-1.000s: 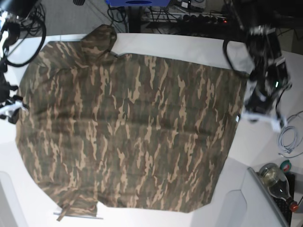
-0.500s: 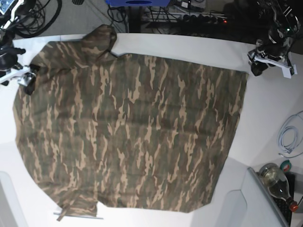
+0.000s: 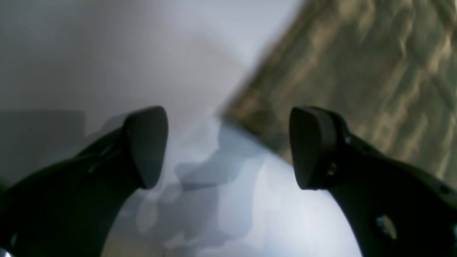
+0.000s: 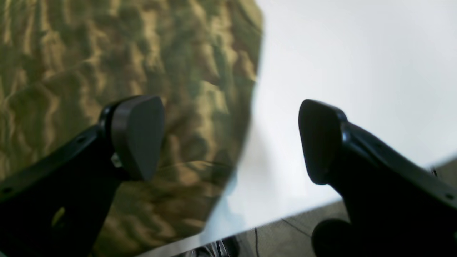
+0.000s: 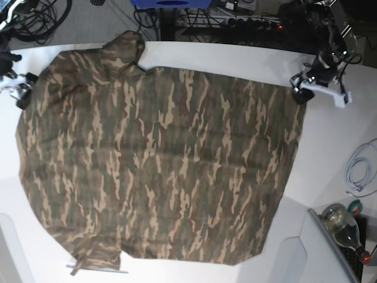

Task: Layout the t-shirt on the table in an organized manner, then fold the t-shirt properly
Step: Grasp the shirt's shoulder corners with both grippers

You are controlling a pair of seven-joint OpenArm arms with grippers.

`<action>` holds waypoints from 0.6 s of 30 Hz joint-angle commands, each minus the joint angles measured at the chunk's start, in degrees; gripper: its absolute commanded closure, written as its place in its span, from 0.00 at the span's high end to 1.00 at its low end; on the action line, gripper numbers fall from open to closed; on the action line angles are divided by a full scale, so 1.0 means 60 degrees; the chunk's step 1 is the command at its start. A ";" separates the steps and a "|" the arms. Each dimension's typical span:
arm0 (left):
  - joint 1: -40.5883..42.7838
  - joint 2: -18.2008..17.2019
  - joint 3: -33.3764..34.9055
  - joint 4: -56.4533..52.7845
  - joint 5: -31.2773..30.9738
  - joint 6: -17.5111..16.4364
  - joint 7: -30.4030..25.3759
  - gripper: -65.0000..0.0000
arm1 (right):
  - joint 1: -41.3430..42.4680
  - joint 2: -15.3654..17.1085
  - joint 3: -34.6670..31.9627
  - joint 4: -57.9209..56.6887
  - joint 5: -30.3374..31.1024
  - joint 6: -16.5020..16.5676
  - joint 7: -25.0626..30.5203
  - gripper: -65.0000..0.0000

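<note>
Both hands, left and right, just let go, wide open and empty, so the shirt lies flat on the worktop, ready for folding.

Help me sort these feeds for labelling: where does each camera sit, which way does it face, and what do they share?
Base: overhead, looking down on the t-shirt spread on the table; left end effector and right end effector at the shirt's far corners.
Left wrist: on the left arm, facing past its open end effector at a shirt edge.
Right wrist: on the right arm, behind its open end effector, over shirt edge and table.
Shared: all show shirt and table.
</note>
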 commanded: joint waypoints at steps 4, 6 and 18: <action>-0.0225 -0.0087 0.0228 -0.0418 -0.0047 -0.0071 -0.0058 0.71 | -0.0228 0.0190 0.0417 -0.0001 0.1330 0.0048 0.0225 0.86; -0.0268 -0.0087 0.0228 -0.0565 -0.0047 -0.0071 -0.0058 0.57 | -0.0404 0.0307 0.0271 -0.0396 0.1623 0.0048 0.0225 0.86; -0.0254 -0.0219 0.0242 -0.0506 -0.0032 -0.0071 -0.0014 0.00 | -0.0844 0.0585 -0.0989 -0.2316 0.1594 0.0048 -0.0683 0.86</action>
